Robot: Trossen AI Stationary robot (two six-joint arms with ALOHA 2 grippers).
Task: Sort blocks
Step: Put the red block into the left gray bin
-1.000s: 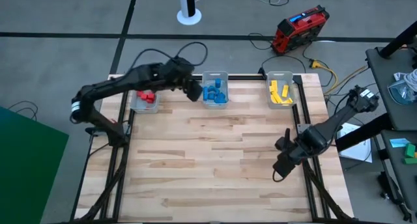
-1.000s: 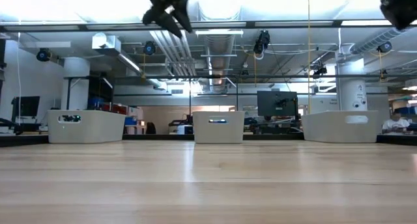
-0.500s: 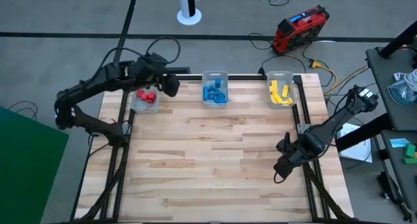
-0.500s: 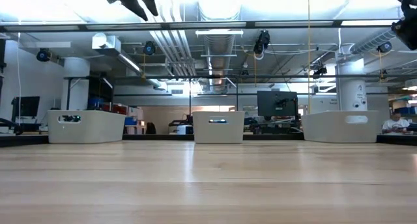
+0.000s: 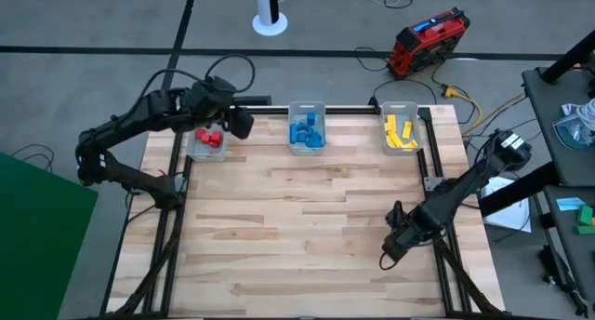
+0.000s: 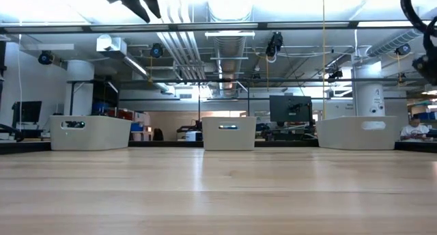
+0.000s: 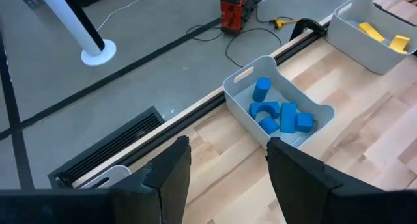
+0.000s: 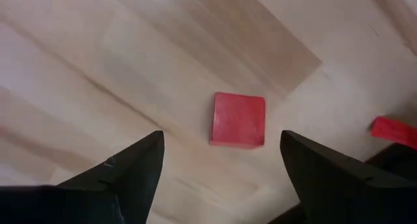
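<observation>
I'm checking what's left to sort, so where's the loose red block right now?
The red block lies flat on the table, seen only in the right wrist view between the right gripper open fingers; a second red piece sits nearby.

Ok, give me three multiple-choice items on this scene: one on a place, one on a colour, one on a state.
1. Where is the left tool?
A. beside the red-block bin
B. over the yellow-block bin
C. at the table's near edge

2. What colour is the block between the right tool's fingers' view?
A. blue
B. yellow
C. red

3. How does the right tool stand?
A. shut on a block
B. open, holding nothing
C. out of view

Answers:
1 A: the high view shows it by the bin of red blocks.
2 C: the right wrist view shows a red square.
3 B: its fingers stand wide apart above the block.
</observation>
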